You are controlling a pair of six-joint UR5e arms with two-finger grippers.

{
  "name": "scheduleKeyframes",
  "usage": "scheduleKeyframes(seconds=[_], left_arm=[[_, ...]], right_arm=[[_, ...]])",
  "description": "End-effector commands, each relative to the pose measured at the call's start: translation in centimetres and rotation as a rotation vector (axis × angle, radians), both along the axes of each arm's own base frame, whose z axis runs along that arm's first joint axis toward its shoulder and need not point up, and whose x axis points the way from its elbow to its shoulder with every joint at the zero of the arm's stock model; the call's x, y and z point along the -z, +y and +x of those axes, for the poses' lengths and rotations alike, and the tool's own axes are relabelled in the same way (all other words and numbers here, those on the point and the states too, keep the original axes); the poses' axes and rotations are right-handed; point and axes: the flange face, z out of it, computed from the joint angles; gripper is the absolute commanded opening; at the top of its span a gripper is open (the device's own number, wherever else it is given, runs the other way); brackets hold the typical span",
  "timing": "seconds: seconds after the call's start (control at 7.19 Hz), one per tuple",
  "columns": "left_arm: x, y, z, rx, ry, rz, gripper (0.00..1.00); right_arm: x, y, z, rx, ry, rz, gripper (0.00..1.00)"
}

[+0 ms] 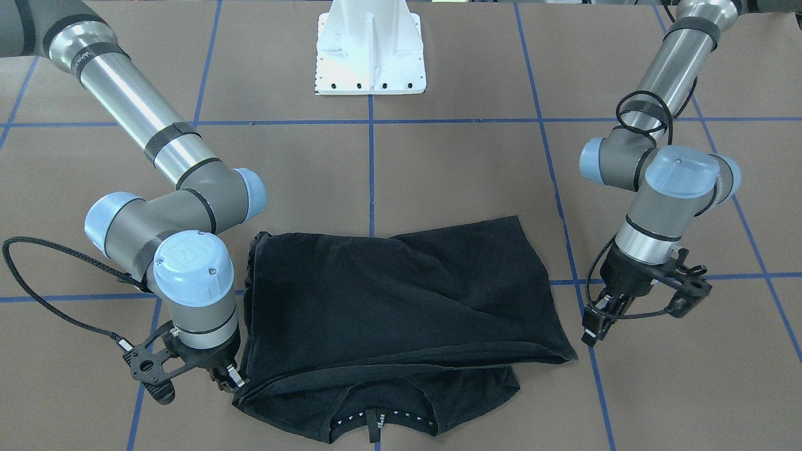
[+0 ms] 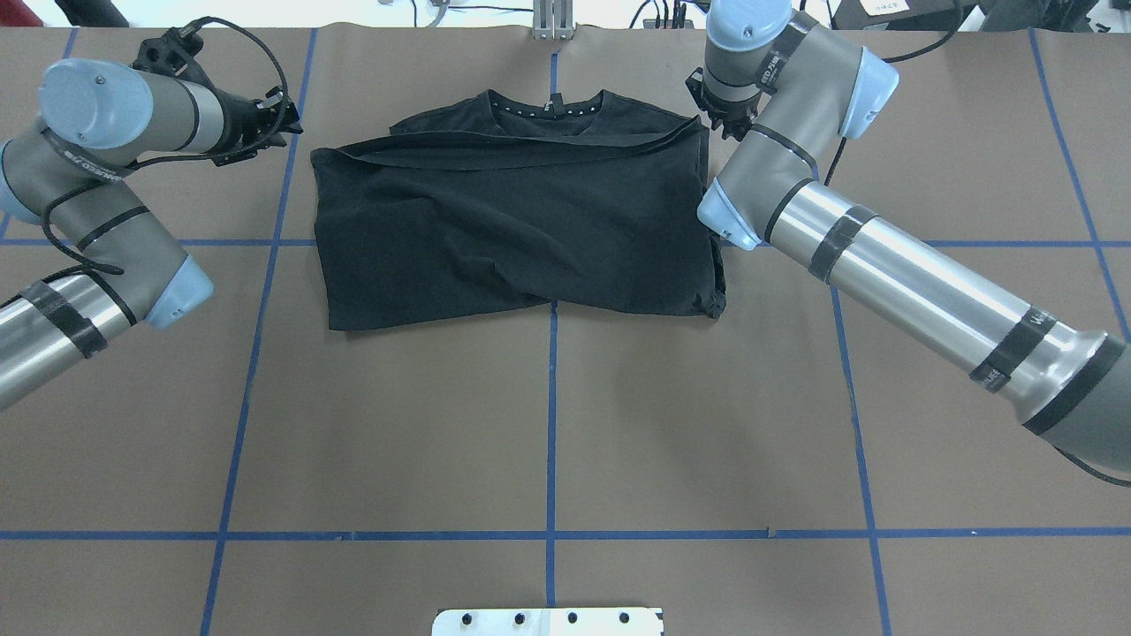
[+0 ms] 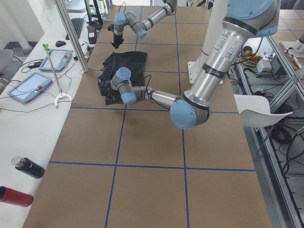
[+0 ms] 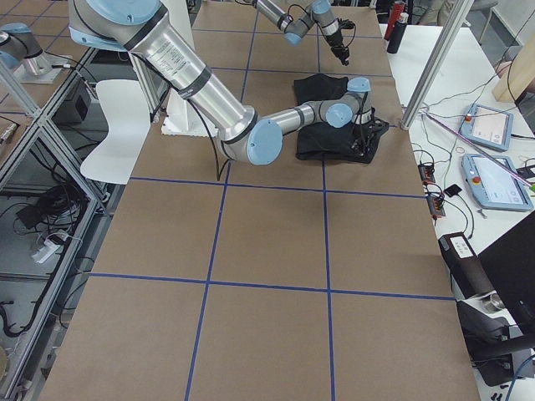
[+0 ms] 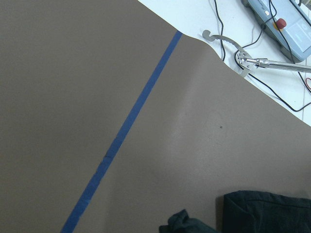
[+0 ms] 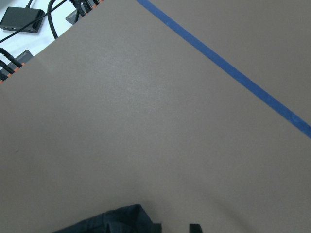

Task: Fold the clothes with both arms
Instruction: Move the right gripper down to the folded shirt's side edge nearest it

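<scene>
The black T-shirt [image 1: 401, 300] lies folded on the brown table, with the collar [image 1: 376, 426] at the side away from the robot and the chest graphic hidden. It also shows in the overhead view [image 2: 512, 221]. My right gripper [image 1: 229, 378] is low at the shirt's corner by the collar end; its jaws look slightly open, with no cloth held. My left gripper [image 1: 592, 329] hangs just off the opposite corner, apart from the cloth, and looks open and empty. Both wrist views show a shirt edge [image 5: 262, 213] [image 6: 112, 221] and bare table.
The white pedestal base [image 1: 369, 56] stands at the robot's side of the table. Blue tape lines [image 2: 552, 424] cross the brown table. A side bench beyond the shirt holds control tablets [image 3: 28, 88], cables and bottles [image 3: 28, 167]. A metal post [image 3: 71, 33] stands at that table edge.
</scene>
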Motion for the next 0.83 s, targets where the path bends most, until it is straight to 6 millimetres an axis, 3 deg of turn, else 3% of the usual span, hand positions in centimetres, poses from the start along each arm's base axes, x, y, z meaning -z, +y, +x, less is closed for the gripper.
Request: scheduleKeyframes(seconds=[0.0, 0.14, 0.28, 0.42, 0.7], left_arm=[[1.0, -0.7, -0.5, 0.023, 0.025, -0.009, 1.0], [1.2, -0.7, -0.5, 0.023, 0.027, -0.007, 1.0], [1.5, -0.7, -0.6, 0.021, 0.031, -0.002, 1.0], [1.9, -0.6, -0.6, 0.017, 0.038, 0.004, 1.0], [3.3, -0.1, -1.1, 0.019, 0.057, 0.028, 1.0]], right_arm=[[1.6, 2.8, 2.3, 0.006, -0.084, 0.046, 0.56], [1.0, 6.8, 3.7, 0.04, -0.136, 0.065, 0.63], [-0.1, 12.0, 3.7, 0.074, -0.165, 0.08, 0.65], [1.1, 15.5, 3.8, 0.073, -0.215, 0.085, 0.68], [0.9, 23.6, 0.9, 0.05, -0.237, 0.082, 0.7]])
